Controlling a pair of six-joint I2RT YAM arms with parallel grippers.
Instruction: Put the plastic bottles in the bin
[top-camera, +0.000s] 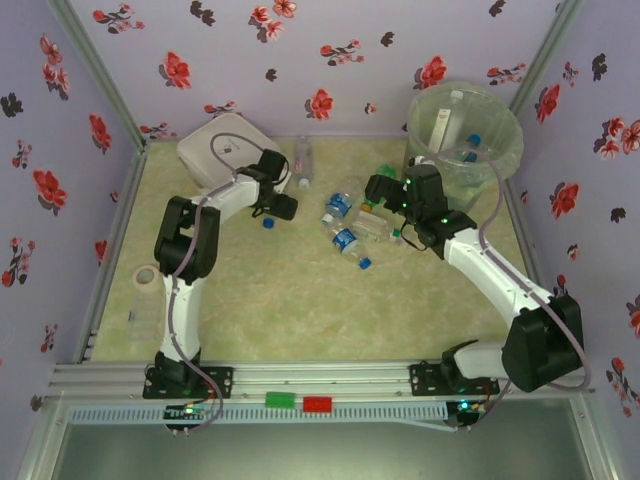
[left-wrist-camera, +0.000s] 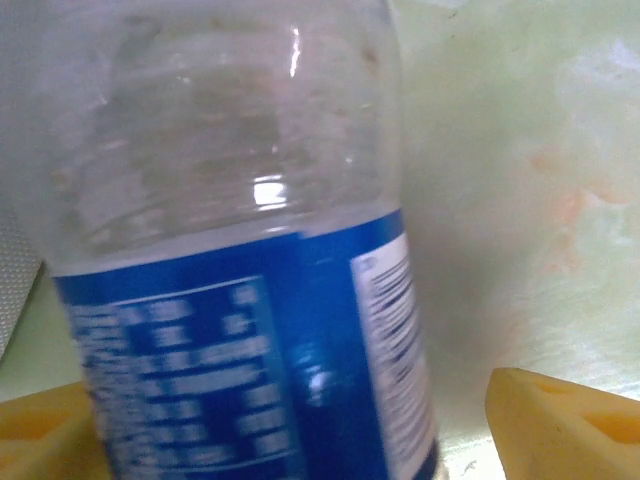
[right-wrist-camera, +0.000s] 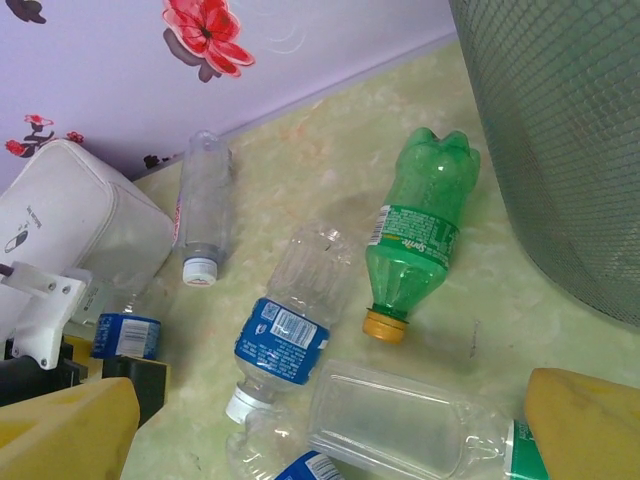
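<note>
You got soft, even light from above, faint shadows on the surface (top-camera: 300, 300). Left wrist view was blurry, bottle (left-wrist-camera: 230, 250) too close, small glare spot on it. Right wrist view was sharp.

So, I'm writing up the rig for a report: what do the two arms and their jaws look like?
Both the left arm and right arm have white tubular links joined by bulky black joints, with a thin grey cable looping alongside each. Small green lights glow on the right arm's wrist. The jaws are blocky and yellow.
</note>
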